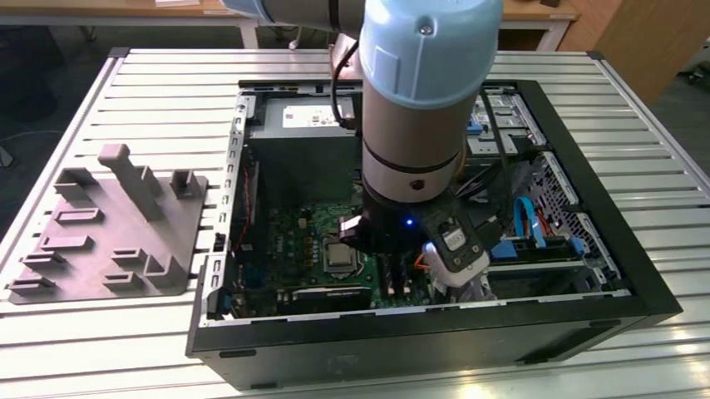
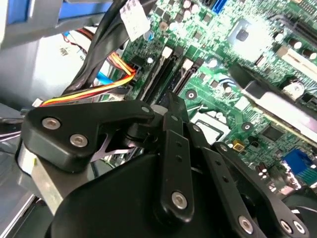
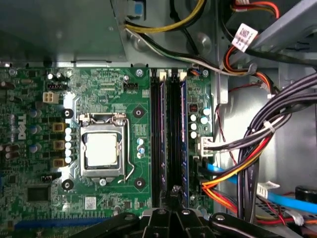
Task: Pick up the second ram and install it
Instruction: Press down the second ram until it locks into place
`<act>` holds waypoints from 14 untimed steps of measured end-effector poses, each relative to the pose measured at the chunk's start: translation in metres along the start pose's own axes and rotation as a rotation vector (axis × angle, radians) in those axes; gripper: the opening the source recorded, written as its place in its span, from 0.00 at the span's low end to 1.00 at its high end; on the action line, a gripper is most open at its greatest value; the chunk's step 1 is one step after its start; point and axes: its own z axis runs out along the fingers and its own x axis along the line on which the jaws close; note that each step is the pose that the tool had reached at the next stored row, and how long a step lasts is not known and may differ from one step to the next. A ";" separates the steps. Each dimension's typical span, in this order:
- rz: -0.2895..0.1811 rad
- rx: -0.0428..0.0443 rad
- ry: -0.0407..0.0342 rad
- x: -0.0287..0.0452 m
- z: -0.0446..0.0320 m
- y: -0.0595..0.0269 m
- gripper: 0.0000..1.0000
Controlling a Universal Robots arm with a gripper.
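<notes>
The big pale-blue and silver robot arm reaches down into the open black computer case, beside the grey plastic fixture on the slatted table. Its black gripper hangs over the green motherboard; it is fully shut. The dark, narrow second ram sits upright in the slots just beside bundled cables.

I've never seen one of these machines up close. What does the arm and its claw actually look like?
The arm is a thick silver-grey tube with a pale blue cap at its joint, and a black cable runs down beside it. Near the wrist sits a black section with a small blue light. The gripper is matte black, built from flat linked bars fastened with silver screws.
</notes>
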 end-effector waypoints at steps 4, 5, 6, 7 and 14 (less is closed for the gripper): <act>0.000 -0.0004 -0.0009 0.0003 0.0009 0.0081 0.10; 0.000 -0.0007 -0.0014 0.0004 0.0011 0.0103 0.10; 0.000 -0.0010 -0.0020 0.0004 0.0012 0.0127 0.10; 0.000 -0.0012 -0.0027 0.0005 0.0013 0.0151 0.10; 0.000 -0.0021 -0.0069 0.0011 0.0024 0.0338 0.10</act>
